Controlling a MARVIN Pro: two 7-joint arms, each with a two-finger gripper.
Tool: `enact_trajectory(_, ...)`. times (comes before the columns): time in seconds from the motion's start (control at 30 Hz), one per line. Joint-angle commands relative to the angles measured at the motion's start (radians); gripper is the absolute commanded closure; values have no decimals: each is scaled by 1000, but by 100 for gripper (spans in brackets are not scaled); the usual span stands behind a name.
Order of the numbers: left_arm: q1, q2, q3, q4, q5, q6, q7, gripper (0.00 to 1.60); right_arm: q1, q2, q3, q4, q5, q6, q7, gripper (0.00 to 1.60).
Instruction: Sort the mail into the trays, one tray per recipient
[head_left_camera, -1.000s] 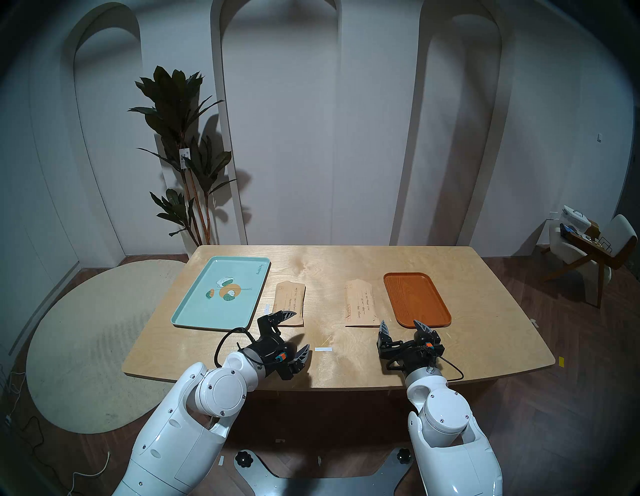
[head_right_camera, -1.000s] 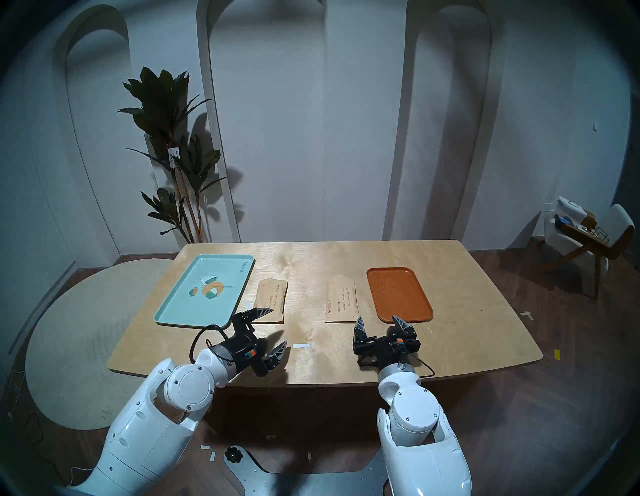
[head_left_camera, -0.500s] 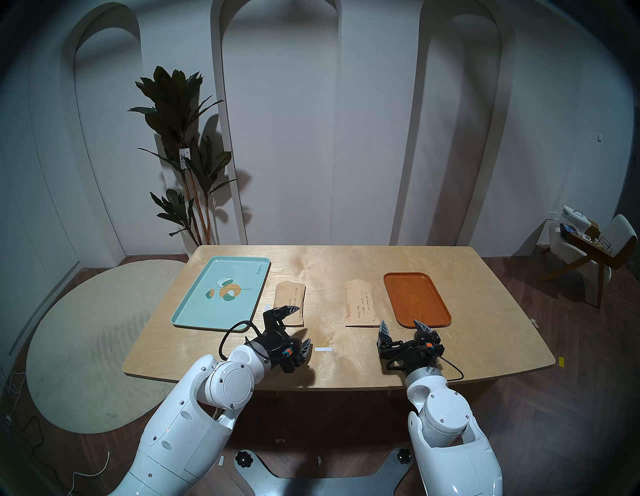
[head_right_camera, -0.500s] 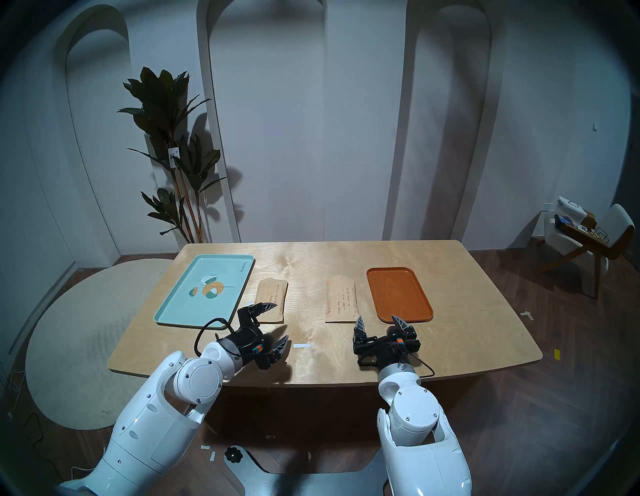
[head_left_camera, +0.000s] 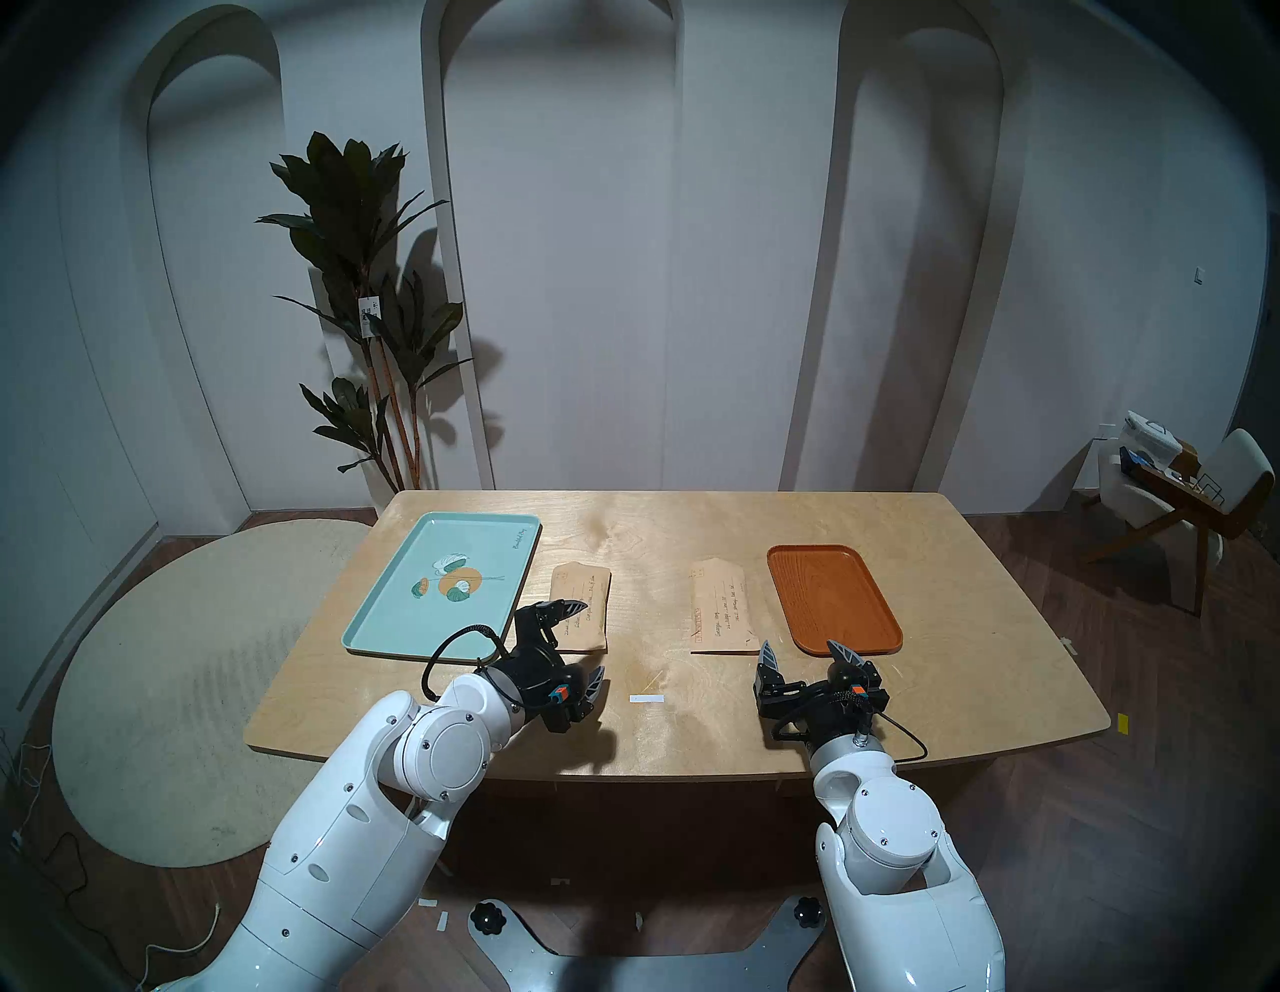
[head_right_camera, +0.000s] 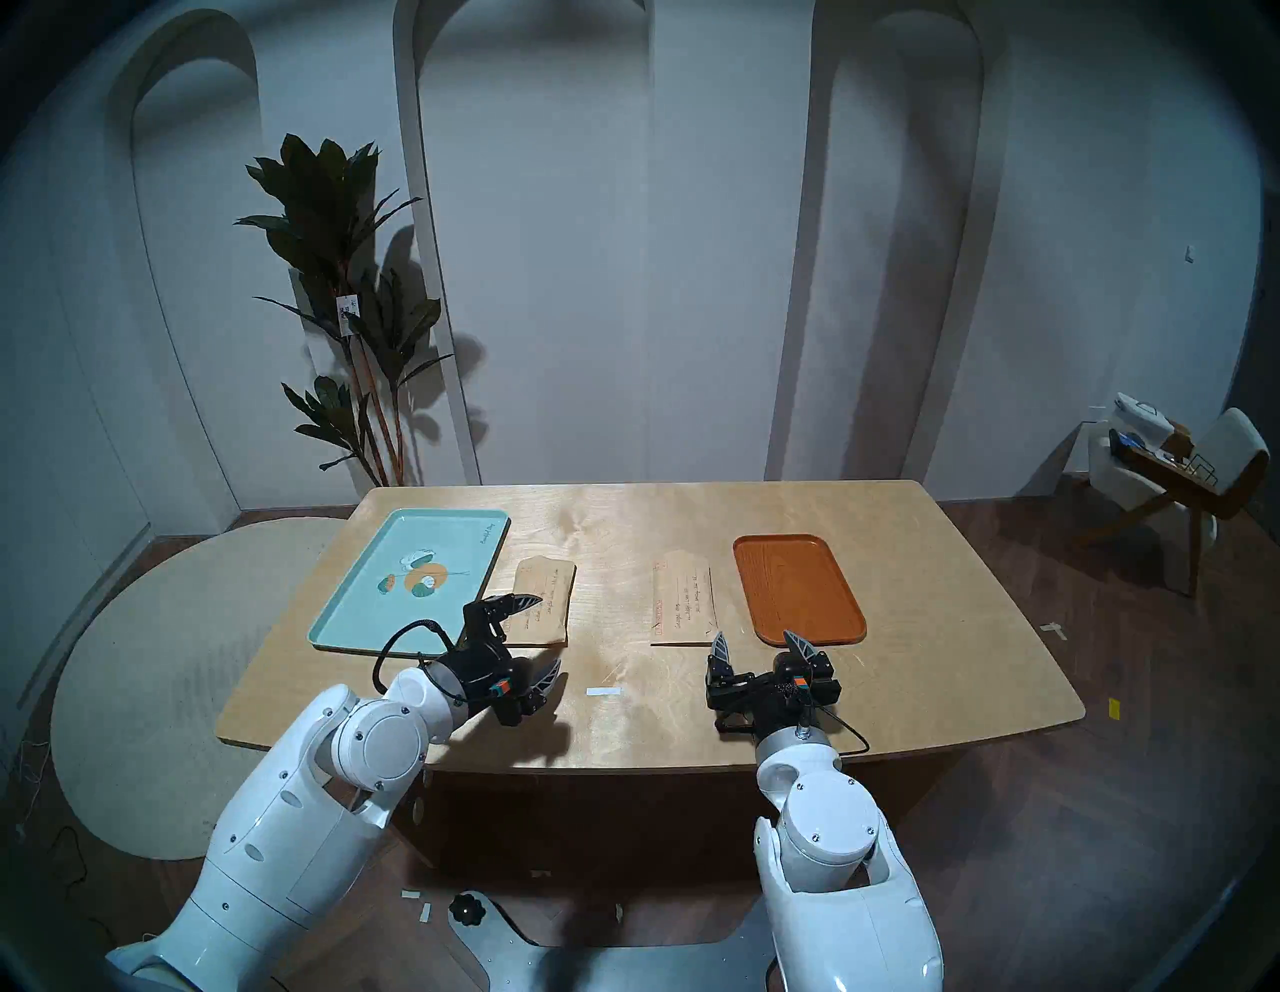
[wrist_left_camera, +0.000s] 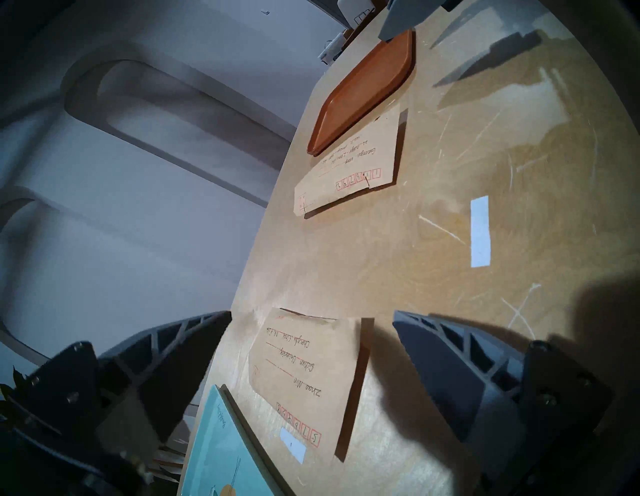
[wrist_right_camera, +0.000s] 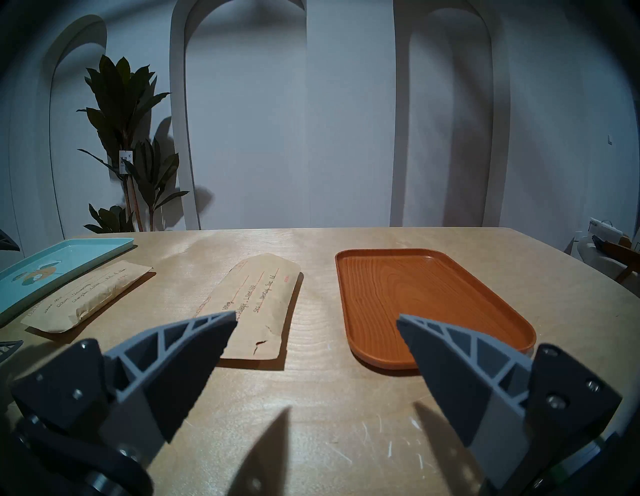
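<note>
On the left part of the wooden table (head_left_camera: 692, 734) lies the mint-green tray (head_left_camera: 388, 609), with a leaf-and-orange-circle picture inside and nothing else in it. Just beside its right edge lies the left envelope (head_left_camera: 589, 589), flat on the table, and a small white tape strip (wrist_left_camera: 292, 445) sits by its near corner. The left gripper (head_left_camera: 580, 641) hangs above the near end of this envelope with its fingers spread wide, and it holds nothing. Near the table's middle lies another white tape strip (head_left_camera: 645, 698). Further right lies the right envelope (head_left_camera: 720, 606), close to the orange-brown tray (head_left_camera: 831, 596), which has nothing in it. The right gripper (head_left_camera: 805, 652) hovers before them, wide open, with nothing in it.
</note>
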Motion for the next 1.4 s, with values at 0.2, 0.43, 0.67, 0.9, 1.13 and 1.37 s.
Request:
enact_trajectory(0.2, -3, 35, 11, -48, 57, -13, -16, 0, 2, 0, 0, -25, 0, -2, 0, 0)
enact_trajectory(0.43, -22, 23, 26, -23, 89, -10, -1, 0, 2, 0, 0, -25, 0, -2, 0, 0)
enact_trajectory(0.67, -57, 18, 55, 30, 165, -8, 41, 0, 2, 0, 0, -25, 0, -2, 0, 0)
enact_trajectory(0.9, -95, 6, 70, 88, 193, -18, 60, 0, 2, 0, 0, -24, 0, -3, 0, 0)
enact_trajectory(1.13, -137, 4, 76, 143, 216, -28, 75, 0, 2, 0, 0, -24, 0, -3, 0, 0)
enact_trajectory(1.37, -200, -3, 76, 229, 233, -48, 92, 0, 2, 0, 0, -24, 0, -3, 0, 0)
